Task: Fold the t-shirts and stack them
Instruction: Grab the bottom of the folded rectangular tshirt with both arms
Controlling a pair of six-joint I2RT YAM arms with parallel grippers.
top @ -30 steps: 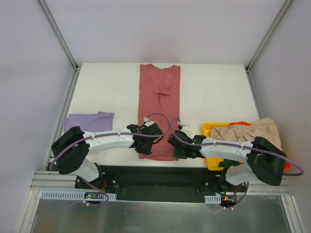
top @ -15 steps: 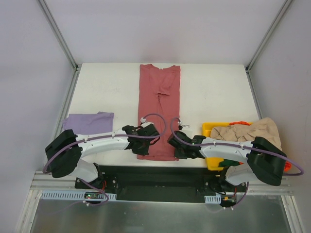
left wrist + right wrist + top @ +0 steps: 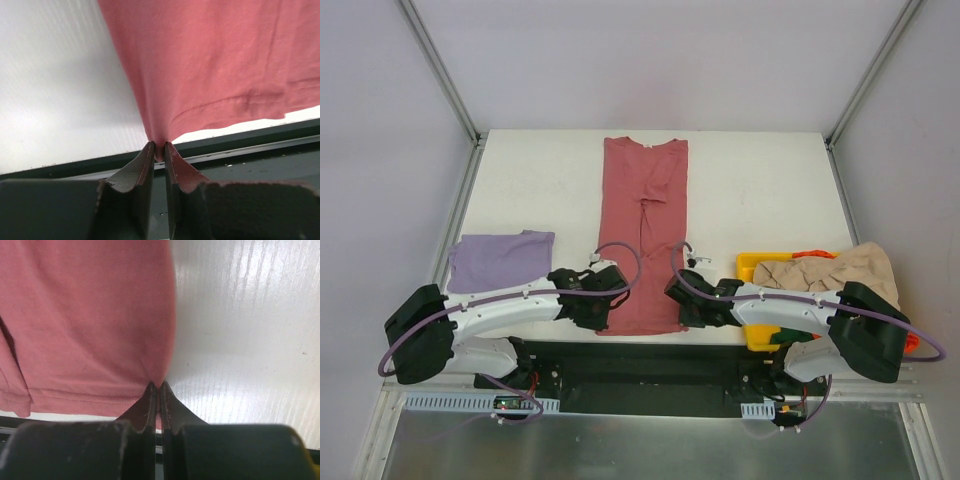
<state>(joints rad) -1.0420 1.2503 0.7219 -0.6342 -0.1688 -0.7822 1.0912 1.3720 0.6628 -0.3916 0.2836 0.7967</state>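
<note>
**A:** What has changed in the last second?

**B:** The left arm (image 3: 510, 300) has drawn back toward its base and out to its own side. The pink tee (image 3: 642, 230) has come with it. The hem now lies right at the near edge of the counter (image 3: 760, 190), and the collar has slid a little away from the far edge. The right arm (image 3: 790, 305) has hardly moved.

**A:** Are both arms holding the cloth?

**B:** Yes. The left wrist view shows the left jaws pinching the hem's left corner, with a thin fold of pink between them. In the right wrist view the right jaws are pressed together on the right corner, just above the stitched hem.

**A:** And the tee itself?

**B:** It lies flat down the middle of the counter as a long, narrow strip with its sides already folded in. A crease runs lengthwise near the middle.

**A:** So what is this step?

**B:** I'd say they are tugging the strip taut and square before carrying the hem up toward the collar. That cross fold isn't done yet.

**A:** The rest?

**B:** A purple tee (image 3: 500, 260) lies folded on the left, well apart. A beige tee (image 3: 830, 270) is heaped over the yellow bin (image 3: 752, 265) on the right, not yet folded.
</note>
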